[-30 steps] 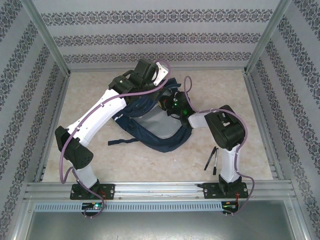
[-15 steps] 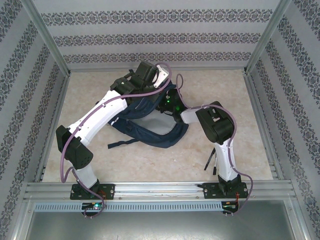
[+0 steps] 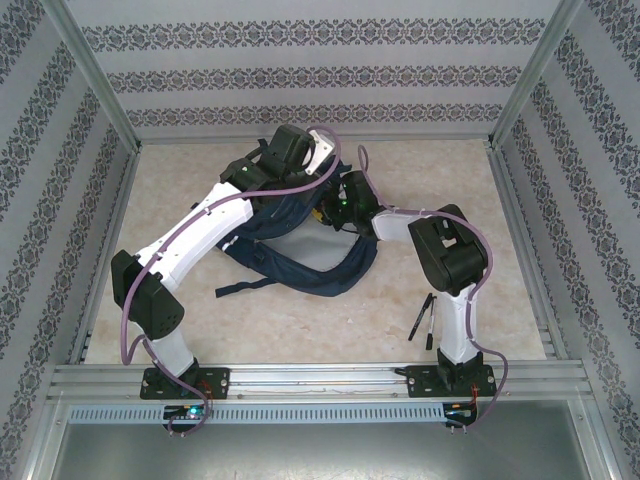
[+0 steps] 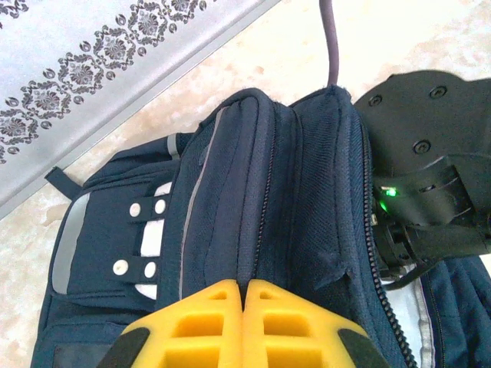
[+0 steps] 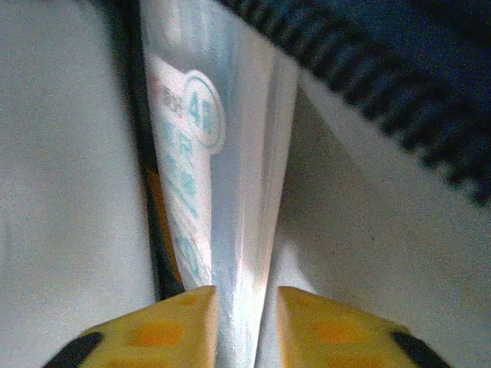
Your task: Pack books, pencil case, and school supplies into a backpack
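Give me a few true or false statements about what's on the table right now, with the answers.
The left tool is wide open. False: its fingers are pressed together on the top edge of the backpack.
The pencil case stands between the fingers of the right tool. True.
Two pens lie on the table, outside the backpack. True.
The backpack is red. False: it is navy blue.

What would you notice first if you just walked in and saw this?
A big navy backpack sits in the middle of the table with both robot arms bent over it. Up close, a pale pencil case with teal print stands between the right gripper's yellow fingers. Two pens lie right of the backpack.
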